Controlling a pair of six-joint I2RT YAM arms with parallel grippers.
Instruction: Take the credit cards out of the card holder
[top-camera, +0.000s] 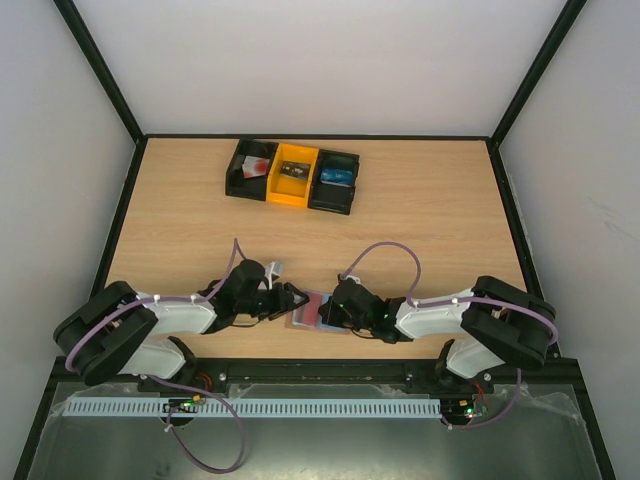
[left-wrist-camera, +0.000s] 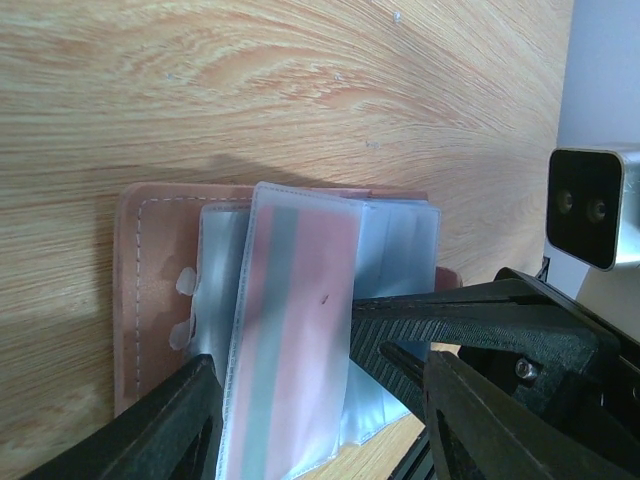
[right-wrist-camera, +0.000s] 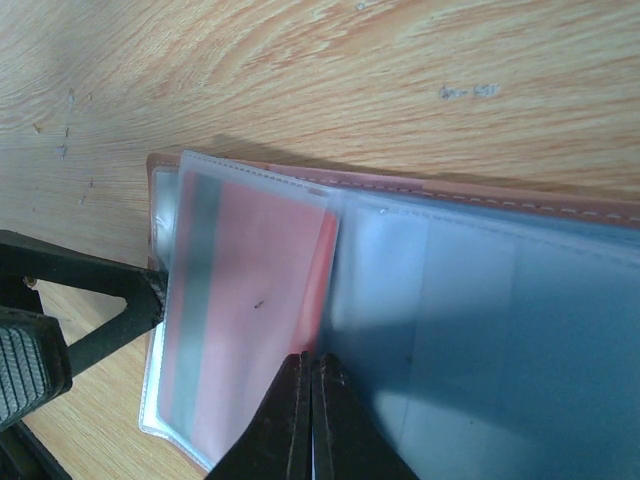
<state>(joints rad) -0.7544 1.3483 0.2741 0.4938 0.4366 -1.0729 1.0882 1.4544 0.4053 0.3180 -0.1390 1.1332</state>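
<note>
The card holder (top-camera: 310, 312) lies open on the table near the front edge, between both grippers. Its brown rim (left-wrist-camera: 140, 290) and clear grey-blue pockets show in the left wrist view. The reddish card (left-wrist-camera: 295, 330) sits in a raised clear sleeve. My left gripper (left-wrist-camera: 320, 400) is open, one finger on each side of that sleeve. My right gripper (right-wrist-camera: 312, 375) is shut, its tips pinching the reddish card (right-wrist-camera: 250, 300) at its bare edge. The pocket beside it (right-wrist-camera: 480, 330) looks blue-grey; I cannot tell whether the blue card is inside.
Three small bins stand in a row at the back: a black one (top-camera: 250, 170), an orange one (top-camera: 293, 174) and another black one (top-camera: 334, 180). The table's front rail (top-camera: 320, 372) runs just in front of the arms.
</note>
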